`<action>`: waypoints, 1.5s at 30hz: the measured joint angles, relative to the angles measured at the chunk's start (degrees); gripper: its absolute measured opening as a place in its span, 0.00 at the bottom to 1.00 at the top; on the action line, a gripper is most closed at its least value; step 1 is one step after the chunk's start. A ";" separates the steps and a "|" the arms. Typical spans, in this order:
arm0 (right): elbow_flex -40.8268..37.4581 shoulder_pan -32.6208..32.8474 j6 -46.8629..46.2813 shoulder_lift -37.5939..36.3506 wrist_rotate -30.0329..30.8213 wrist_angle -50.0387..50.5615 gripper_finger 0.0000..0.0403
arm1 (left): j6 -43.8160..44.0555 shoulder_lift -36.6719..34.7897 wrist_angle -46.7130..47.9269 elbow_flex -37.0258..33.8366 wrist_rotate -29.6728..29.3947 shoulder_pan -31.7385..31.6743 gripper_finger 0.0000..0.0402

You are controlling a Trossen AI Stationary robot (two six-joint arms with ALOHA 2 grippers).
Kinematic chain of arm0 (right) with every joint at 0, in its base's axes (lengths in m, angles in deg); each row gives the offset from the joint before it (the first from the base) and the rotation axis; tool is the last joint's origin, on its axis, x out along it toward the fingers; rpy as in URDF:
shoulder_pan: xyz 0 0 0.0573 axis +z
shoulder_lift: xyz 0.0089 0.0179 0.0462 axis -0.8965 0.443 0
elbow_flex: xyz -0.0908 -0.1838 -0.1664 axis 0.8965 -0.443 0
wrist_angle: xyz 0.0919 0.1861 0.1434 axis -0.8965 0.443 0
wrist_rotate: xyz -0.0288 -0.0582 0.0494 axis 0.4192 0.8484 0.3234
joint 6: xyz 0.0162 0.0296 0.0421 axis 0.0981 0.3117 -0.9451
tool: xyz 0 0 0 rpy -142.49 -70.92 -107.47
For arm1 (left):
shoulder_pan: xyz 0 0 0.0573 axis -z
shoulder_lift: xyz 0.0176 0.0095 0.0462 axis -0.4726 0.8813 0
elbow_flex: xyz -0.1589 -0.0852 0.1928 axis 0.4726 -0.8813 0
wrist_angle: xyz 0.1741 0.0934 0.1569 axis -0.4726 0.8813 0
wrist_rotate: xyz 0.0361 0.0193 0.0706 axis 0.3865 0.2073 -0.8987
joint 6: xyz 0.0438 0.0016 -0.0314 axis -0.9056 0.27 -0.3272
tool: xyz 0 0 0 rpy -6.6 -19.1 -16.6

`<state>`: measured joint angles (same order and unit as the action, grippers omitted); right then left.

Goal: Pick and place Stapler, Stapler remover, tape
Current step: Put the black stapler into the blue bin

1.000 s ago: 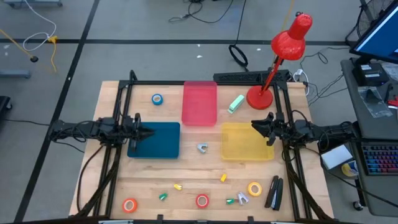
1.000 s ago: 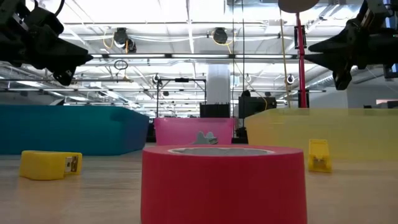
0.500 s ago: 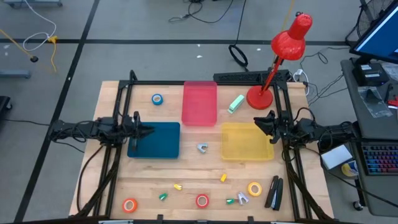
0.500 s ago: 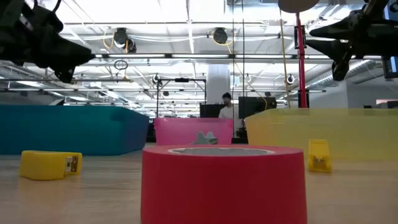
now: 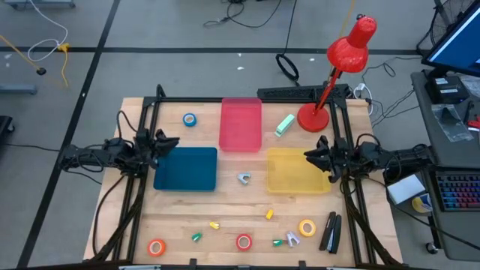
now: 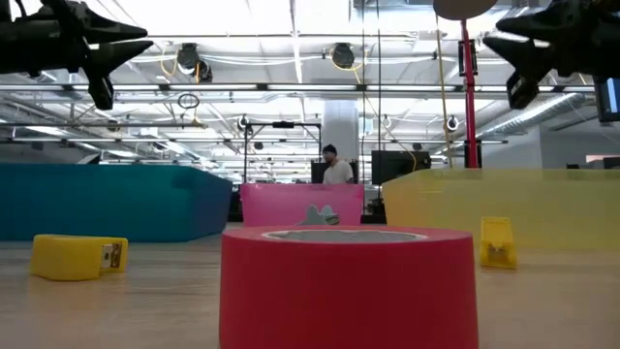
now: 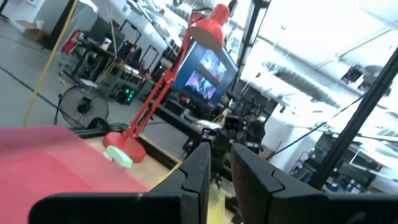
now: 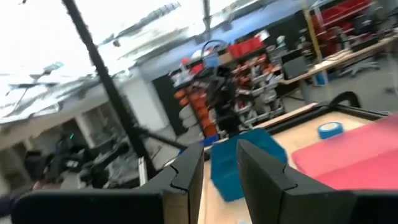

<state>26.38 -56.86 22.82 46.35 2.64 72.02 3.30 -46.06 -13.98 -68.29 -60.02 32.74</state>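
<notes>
In the high view the black stapler [image 5: 330, 231] lies near the table's near right corner. One grey staple remover [image 5: 244, 178] sits between the teal and yellow trays, and another [image 5: 292, 238] lies beside the yellow tape [image 5: 307, 226]. The red tape [image 5: 244, 241] and orange tape [image 5: 156, 247] rest flat by the near edge. The blue tape [image 5: 190, 119] lies near the far left. My left gripper [image 5: 171, 142] hangs partly open in the air by the teal tray's far left corner. My right gripper [image 5: 309, 156] hangs partly open above the yellow tray's right side. Neither holds anything.
The teal tray [image 5: 186, 168], pink tray [image 5: 241, 124] and yellow tray [image 5: 298, 169] fill the middle of the table. A red desk lamp [image 5: 313, 118] stands at the far right, with a green block [image 5: 284, 124] beside it. Small yellow and green pieces [image 5: 214, 224] lie along the near strip. A person [image 6: 334, 167] stands in the room behind.
My left gripper has risen, tipped up toward level and drawn back toward the table's far left. My right gripper has risen too and tipped up. Nothing on the table has moved. A person has come into sight in the room behind.
</notes>
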 joint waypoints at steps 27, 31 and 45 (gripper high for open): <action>37.32 5.82 29.94 44.44 -44.77 60.70 0.22 | 6.06 0.00 0.18 0.07 -0.13 0.00 0.16; 37.35 11.52 31.74 47.72 -44.63 63.76 0.22 | 5.49 0.00 0.21 0.09 -0.13 0.00 0.16; 37.39 22.98 32.67 59.17 -40.02 65.46 0.23 | 4.82 0.00 0.51 0.09 -0.15 0.00 0.16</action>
<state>63.77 -33.88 55.48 105.51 -37.38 137.49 8.12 -46.06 -13.47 -68.21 -60.17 32.74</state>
